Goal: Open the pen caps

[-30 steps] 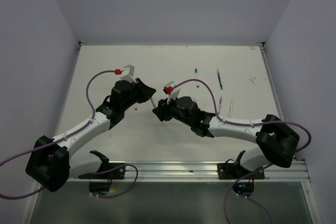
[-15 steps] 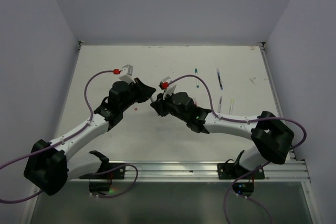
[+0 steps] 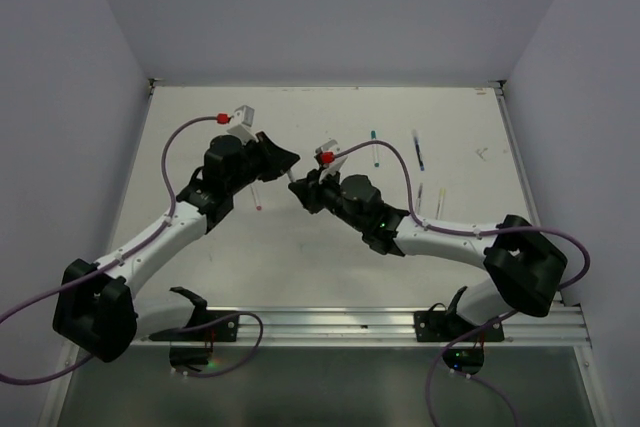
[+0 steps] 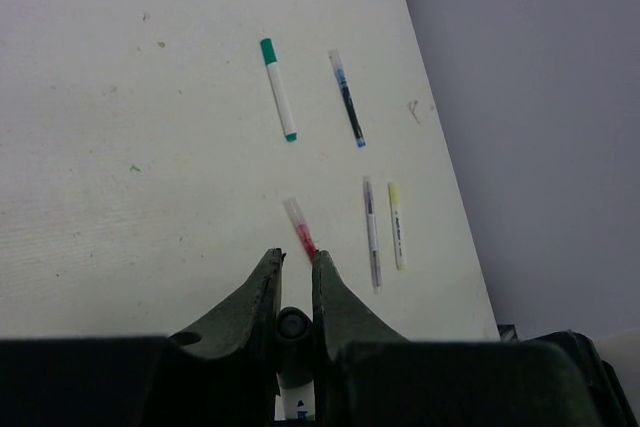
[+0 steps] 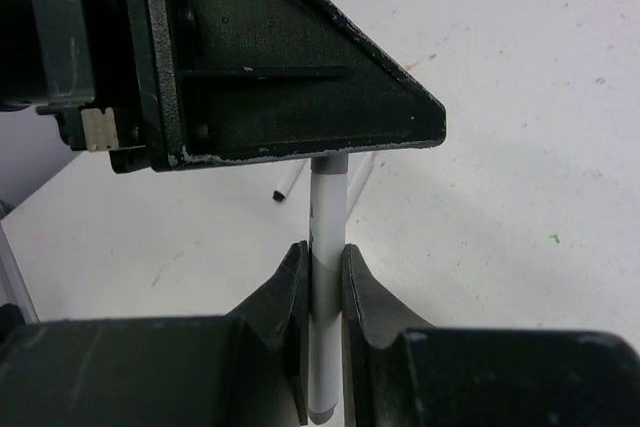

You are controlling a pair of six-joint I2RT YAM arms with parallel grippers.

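One white-barrelled pen (image 5: 326, 217) is held between both grippers above the table's middle. My right gripper (image 5: 320, 252) is shut on its barrel. My left gripper (image 4: 292, 257) is shut on its grey cap (image 4: 293, 325), with the white barrel showing just below the cap. In the top view the left gripper (image 3: 287, 160) and right gripper (image 3: 298, 190) meet tip to tip. A green-capped pen (image 4: 279, 89), a blue pen (image 4: 347, 98), a red-tipped pen (image 4: 300, 232), a clear pen (image 4: 371, 232) and a yellow pen (image 4: 397, 225) lie on the table.
The white table (image 3: 330, 257) has walls on the left, back and right. The green-capped pen (image 3: 374, 147) and blue pen (image 3: 418, 150) lie at the far right. A red-tipped pen (image 3: 257, 197) lies under the left arm. A small pale scrap (image 3: 481, 153) lies near the right edge.
The right gripper has closed on the pen and both grippers have shifted a little toward the far side of the table. The pens on the table have not moved.
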